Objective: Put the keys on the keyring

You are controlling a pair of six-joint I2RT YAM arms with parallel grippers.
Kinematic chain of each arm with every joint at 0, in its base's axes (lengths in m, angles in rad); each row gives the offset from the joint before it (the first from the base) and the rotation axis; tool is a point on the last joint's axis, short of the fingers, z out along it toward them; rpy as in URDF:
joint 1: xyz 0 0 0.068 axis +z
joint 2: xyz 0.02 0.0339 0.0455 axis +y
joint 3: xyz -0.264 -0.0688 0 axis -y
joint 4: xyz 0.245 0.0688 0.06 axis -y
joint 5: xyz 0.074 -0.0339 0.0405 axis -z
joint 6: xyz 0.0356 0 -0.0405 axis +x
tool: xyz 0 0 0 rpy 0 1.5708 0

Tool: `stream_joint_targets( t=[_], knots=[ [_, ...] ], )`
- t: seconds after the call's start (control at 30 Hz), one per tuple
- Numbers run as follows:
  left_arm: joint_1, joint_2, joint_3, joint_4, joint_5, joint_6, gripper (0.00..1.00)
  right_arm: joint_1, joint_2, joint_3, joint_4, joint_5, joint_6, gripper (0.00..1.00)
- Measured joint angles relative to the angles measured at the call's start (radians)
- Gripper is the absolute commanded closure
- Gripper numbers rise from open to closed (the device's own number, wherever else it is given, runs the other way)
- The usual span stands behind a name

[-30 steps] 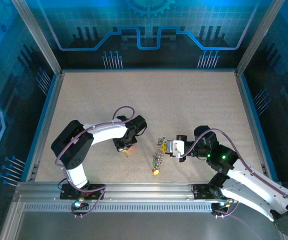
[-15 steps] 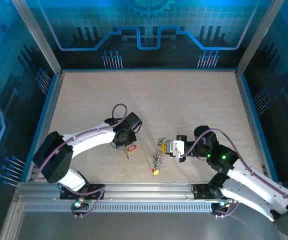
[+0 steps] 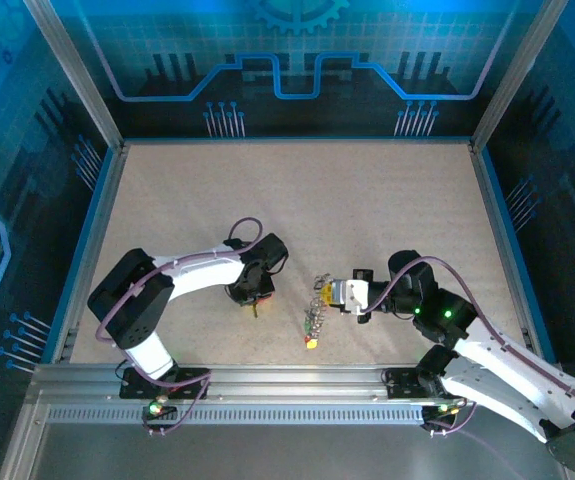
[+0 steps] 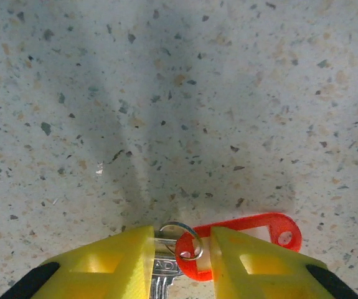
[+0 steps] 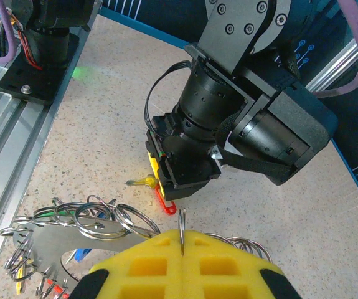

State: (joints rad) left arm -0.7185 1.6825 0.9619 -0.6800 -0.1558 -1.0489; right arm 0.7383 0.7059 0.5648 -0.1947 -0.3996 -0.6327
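Several keys (image 3: pixel 310 342) look already threaded on the keyring (image 5: pixel 49 244), which my right gripper (image 5: pixel 182 244) pinches shut by a wire loop. One red key (image 4: pixel 253 233) remains on the table (image 4: pixel 179 93); my left gripper (image 4: pixel 182 261), fingers parted, straddles it.

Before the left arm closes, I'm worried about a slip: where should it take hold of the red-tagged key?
Probably the silver key itself, from straight above. It lies flat between the fingers of the left gripper, while the red tag lies off to one side on a small ring.
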Motion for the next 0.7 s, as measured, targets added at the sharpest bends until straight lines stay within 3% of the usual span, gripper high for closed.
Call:
stream_joint_targets(
  t=[0.7],
  knots=[
    [-0.006,0.005,0.019,-0.022,-0.005,-0.068,0.94,0.000,0.000,0.000,0.000,0.000,0.000,1.00]
  ],
)
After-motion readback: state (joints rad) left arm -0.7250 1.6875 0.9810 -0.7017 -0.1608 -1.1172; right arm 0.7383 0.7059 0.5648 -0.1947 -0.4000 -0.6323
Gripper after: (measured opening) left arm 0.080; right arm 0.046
